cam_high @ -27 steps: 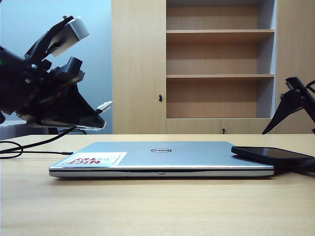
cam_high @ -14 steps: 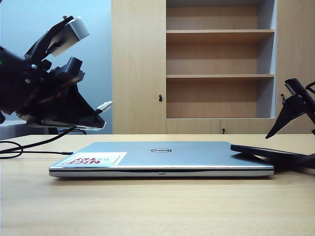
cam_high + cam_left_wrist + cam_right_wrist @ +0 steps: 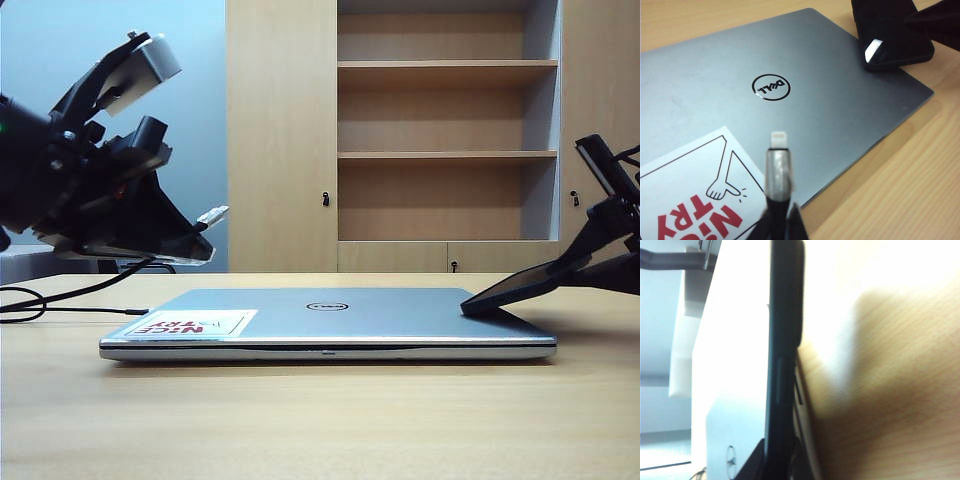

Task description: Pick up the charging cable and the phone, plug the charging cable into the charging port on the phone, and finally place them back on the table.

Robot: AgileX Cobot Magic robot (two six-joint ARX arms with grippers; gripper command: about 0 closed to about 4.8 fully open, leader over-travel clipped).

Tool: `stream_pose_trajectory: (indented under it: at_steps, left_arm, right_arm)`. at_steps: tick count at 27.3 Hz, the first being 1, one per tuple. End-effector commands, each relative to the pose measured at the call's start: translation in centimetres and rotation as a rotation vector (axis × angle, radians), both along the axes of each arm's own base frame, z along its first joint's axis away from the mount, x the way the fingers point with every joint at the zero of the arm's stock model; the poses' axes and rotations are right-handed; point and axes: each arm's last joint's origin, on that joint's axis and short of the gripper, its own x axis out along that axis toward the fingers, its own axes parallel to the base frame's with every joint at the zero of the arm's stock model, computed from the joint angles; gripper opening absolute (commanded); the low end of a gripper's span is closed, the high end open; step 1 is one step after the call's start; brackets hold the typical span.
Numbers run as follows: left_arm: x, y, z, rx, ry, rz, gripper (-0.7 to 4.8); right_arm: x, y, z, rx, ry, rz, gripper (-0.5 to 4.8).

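On table (image 3: 300,420), left gripper (image 3: 195,235) grips cable (image 3: 777,170) aloft, right gripper (image 3: 600,265) clamps phone (image 3: 520,285), tilting it off laptop (image 3: 330,320); plugging remains.

I see a closed silver Dell laptop (image 3: 330,322) — red-and-white sticker (image 3: 192,324) on its lid — before an empty wooden bookshelf (image 3: 445,135).

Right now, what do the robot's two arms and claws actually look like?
Both are black. The left claw ends a bulky black arm carrying a grey box-shaped block on top, with wedge-shaped fingers. The right claw shows thin, angular black fingers at the frame edge.
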Motion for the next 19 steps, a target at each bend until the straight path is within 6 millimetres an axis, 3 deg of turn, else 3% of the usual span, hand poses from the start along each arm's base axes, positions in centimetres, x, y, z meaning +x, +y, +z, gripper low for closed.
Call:
stream_pose_trajectory:
  at_steps: [1, 9, 19]
  left_arm:
    - [0.1, 0.0, 0.3, -0.011, -0.014, -0.001, -0.06]
    - [0.1, 0.0, 0.3, -0.011, -0.015, -0.002, -0.06]
    - [0.1, 0.0, 0.3, -0.012, -0.015, -0.002, -0.06]
  right_arm:
    - [-0.4, -0.1, -0.9, -0.104, 0.03, 0.019, -0.02]
    - [-0.4, 0.0, 1.0, -0.114, -0.1, 0.034, -0.03]
    - [-3.1, 0.5, 6.7, -0.394, -0.143, 0.19, -0.03]
